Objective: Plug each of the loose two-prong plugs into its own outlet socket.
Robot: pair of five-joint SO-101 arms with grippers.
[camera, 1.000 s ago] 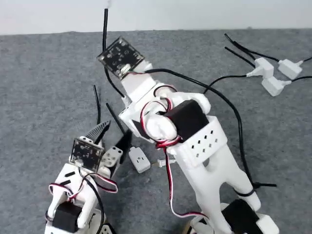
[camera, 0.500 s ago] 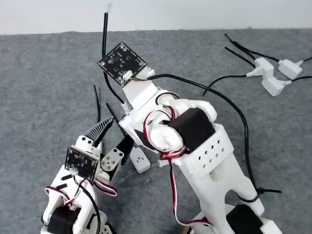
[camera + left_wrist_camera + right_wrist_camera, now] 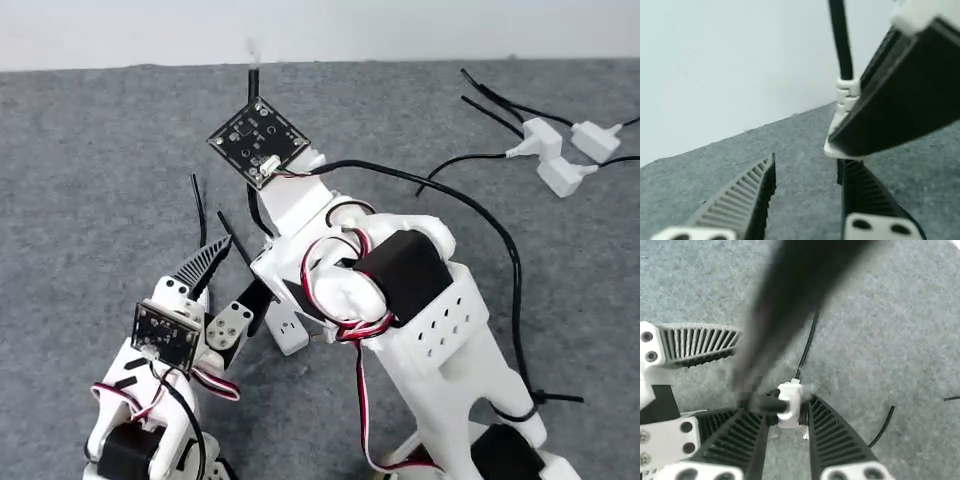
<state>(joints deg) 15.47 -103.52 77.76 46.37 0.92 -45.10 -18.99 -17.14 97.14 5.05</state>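
Plug (image 3: 789, 397) is up off the desk (image 3: 80, 150), pinched by the right claw (image 3: 788, 408). Left claw (image 3: 806, 162) hangs partly open and empty just beside it. I'd keep it level, and mind the cord (image 3: 809, 342) doesn't snag that left claw.

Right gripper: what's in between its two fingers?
A small white plug with a black cord coming off it. The right gripper has it pinched between its fingers. You can see this in the right wrist view.
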